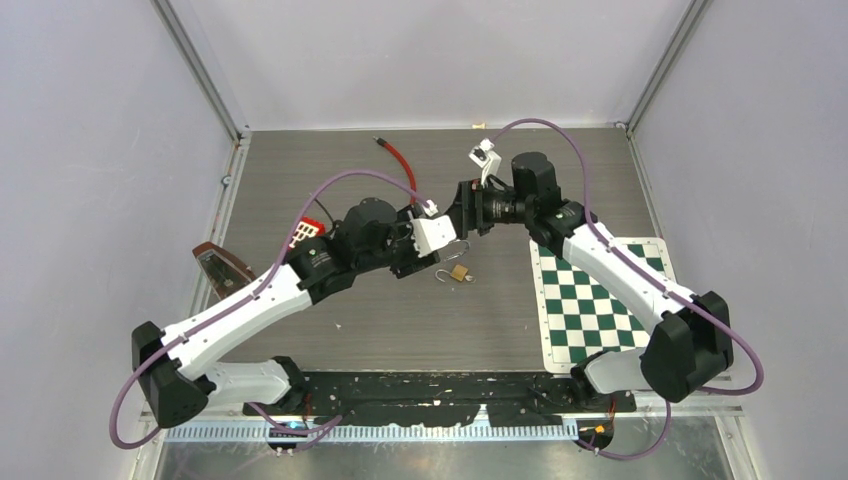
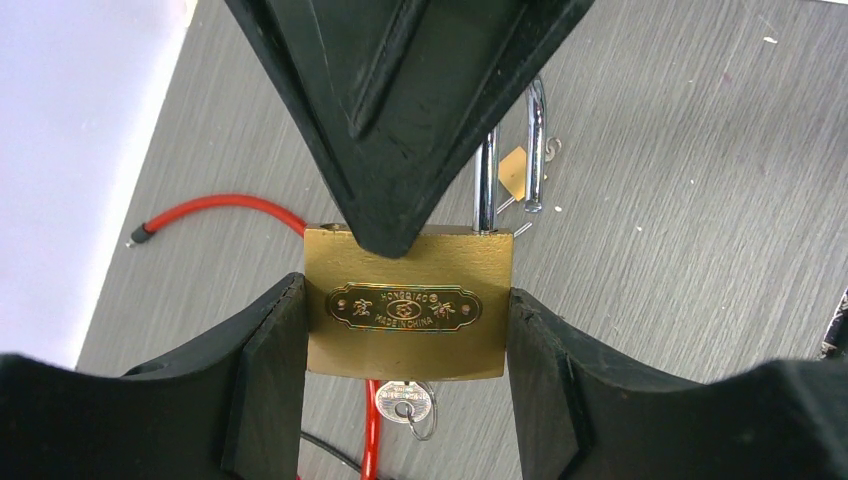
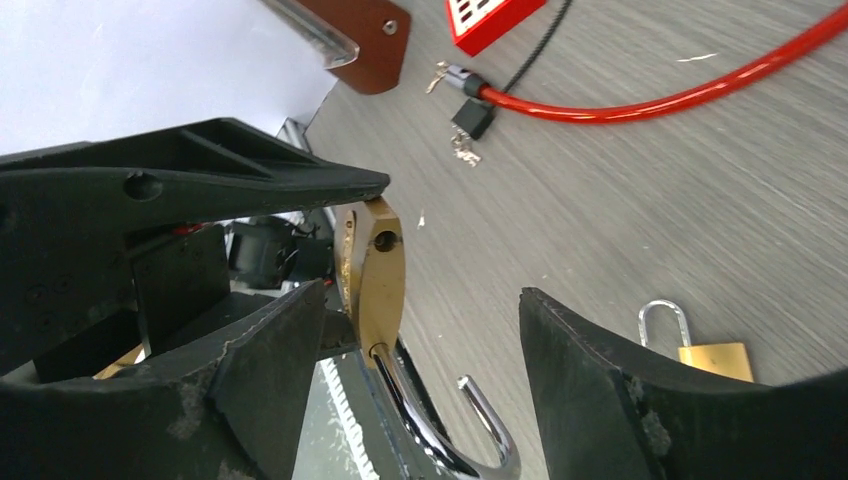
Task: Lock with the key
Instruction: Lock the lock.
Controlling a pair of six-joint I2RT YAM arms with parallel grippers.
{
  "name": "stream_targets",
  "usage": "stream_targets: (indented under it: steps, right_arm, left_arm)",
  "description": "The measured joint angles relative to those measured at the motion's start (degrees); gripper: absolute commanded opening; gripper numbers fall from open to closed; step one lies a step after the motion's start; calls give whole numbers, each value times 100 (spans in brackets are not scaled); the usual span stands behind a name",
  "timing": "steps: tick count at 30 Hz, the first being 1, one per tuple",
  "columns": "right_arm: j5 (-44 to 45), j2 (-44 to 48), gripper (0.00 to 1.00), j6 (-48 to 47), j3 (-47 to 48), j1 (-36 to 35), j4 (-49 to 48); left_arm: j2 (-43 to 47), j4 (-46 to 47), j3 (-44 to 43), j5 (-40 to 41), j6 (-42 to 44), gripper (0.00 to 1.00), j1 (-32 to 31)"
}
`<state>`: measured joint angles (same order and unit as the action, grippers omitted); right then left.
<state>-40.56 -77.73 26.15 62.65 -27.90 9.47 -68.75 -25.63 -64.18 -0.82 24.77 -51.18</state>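
My left gripper (image 2: 408,305) is shut on a brass padlock (image 2: 410,340), with a pad on each side of its body. The chrome shackle (image 2: 537,150) is swung open, its free end out of the body. A small key (image 2: 404,403) with a ring shows right under the padlock's bottom edge. My right gripper (image 3: 420,300) is open; one finger (image 2: 400,110) touches the top of the padlock and the shackle (image 3: 450,430) lies between its jaws. In the top view both grippers (image 1: 440,238) (image 1: 464,215) meet above mid-table and the held padlock is hidden.
A second small brass padlock (image 1: 458,272) lies on the table below the grippers. A red cable lock (image 1: 400,165) with its keys lies behind. A red and white object (image 1: 308,232) and a brown piece (image 1: 222,268) are at the left. A green checkered mat (image 1: 595,300) is at the right.
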Motion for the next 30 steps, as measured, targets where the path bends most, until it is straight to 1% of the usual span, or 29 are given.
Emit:
stream_targets:
  steps: [5, 7, 11, 13, 14, 16, 19, 22, 26, 27, 28, 29, 30]
  right_arm:
    - [-264, -17, 53, -7, 107, -146, -70]
    - [-361, -66, 46, 28, 170, -177, -125]
    - [-535, -179, 40, 146, 208, -236, -278]
    - [-595, -208, 34, 195, 208, -256, -330]
    - [-619, -223, 27, 212, 208, -273, -354]
    - [-667, -243, 18, 256, 214, -310, -393]
    - [-745, -295, 15, 396, 240, -310, -431]
    - [-857, -337, 19, 501, 240, -308, -553]
    - [-922, -378, 20, 586, 240, -299, -671]
    - [-933, -385, 19, 599, 240, -299, -693]
    - [-944, -389, 15, 608, 240, -299, -715]
    - [-953, -398, 8, 621, 240, -299, -748]
    - [-957, -409, 7, 636, 240, -299, -776]
  left_arm:
    - [214, 2, -2, -92, 138, 0, -2]
    - [267, 0, -17, -109, 153, 0, -2]
    - [286, -15, -44, -164, 166, 0, -2]
    - [289, -48, -44, -170, 166, 0, 2]
    - [293, -63, -44, -179, 166, 0, 4]
    - [302, -98, -44, -184, 166, 0, 4]
    - [345, -133, -44, -173, 166, 0, 7]
    - [378, -153, -44, -162, 160, 0, 9]
    - [400, -149, -44, -118, 151, 0, 11]
    - [407, -146, -44, -107, 146, 0, 11]
    - [411, -144, -44, -96, 144, 3, 11]
    - [415, -144, -44, -79, 140, 6, 11]
    - [420, -142, -44, -66, 133, 11, 11]
